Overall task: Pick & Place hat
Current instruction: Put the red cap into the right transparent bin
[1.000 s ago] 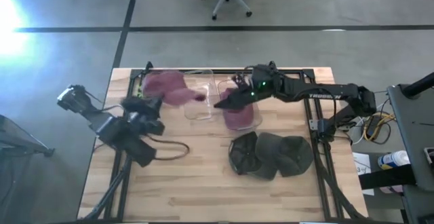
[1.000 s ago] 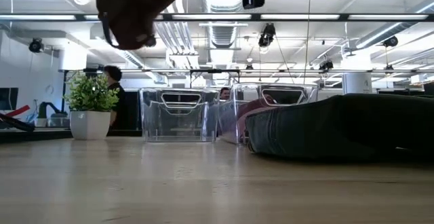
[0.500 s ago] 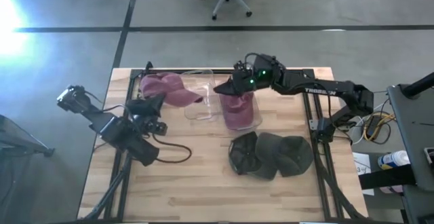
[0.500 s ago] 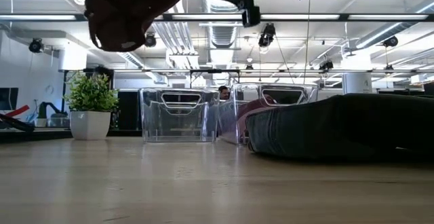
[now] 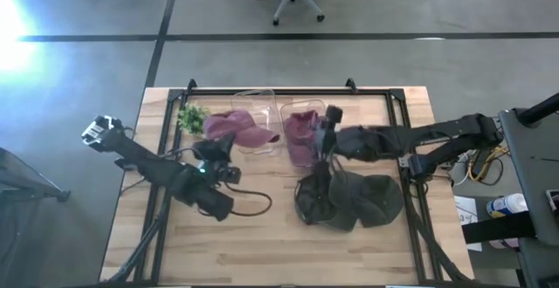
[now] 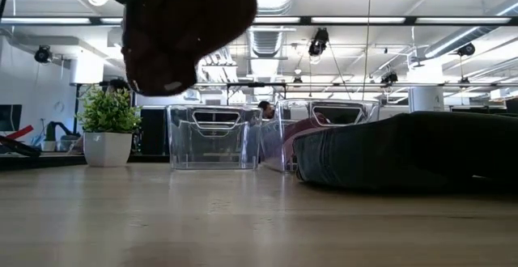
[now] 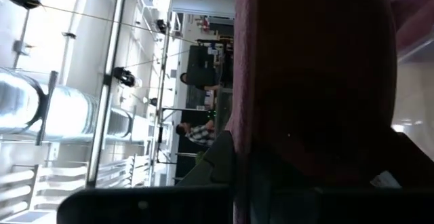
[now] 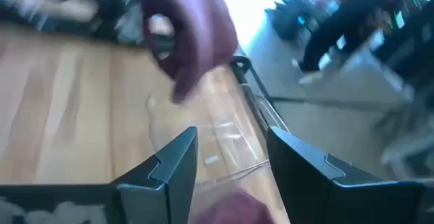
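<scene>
A maroon hat (image 5: pixel 242 128) hangs off my left gripper (image 5: pixel 220 147), which is shut on it above the table's left middle; in the low view this hat (image 6: pixel 182 32) is high above the tabletop. It hovers beside the left clear bin (image 5: pixel 259 113). A second maroon hat (image 5: pixel 301 133) lies inside the right clear bin (image 5: pixel 307 159). My right gripper (image 5: pixel 326 124) is open above that bin; its wrist view shows the fingers (image 8: pixel 178 157) spread over the bin's rim and the hat (image 8: pixel 234 201) below. My left gripper holds the maroon hat by its near edge (image 5: pixel 227 140), coming level from the table's left. The hat fills the right part of the left wrist view (image 7: pixel 312 81) and partly hides the fingers, so the kind of hold does not show. The hat is lifted clear of the table.
A pile of dark green hats (image 5: pixel 349 197) lies on the near right of the table, low and wide in the low view (image 6: pixel 405 150). A small potted plant (image 5: pixel 190 118) stands at the far left. Bare wood (image 5: pixel 262 244) spreads along the near edge.
My left gripper has carried the maroon hat toward the table's right and a little nearer, from over the plant to beside the left bin, still lifted. My right gripper has drawn back toward the right, from between the bins to over the right bin.
</scene>
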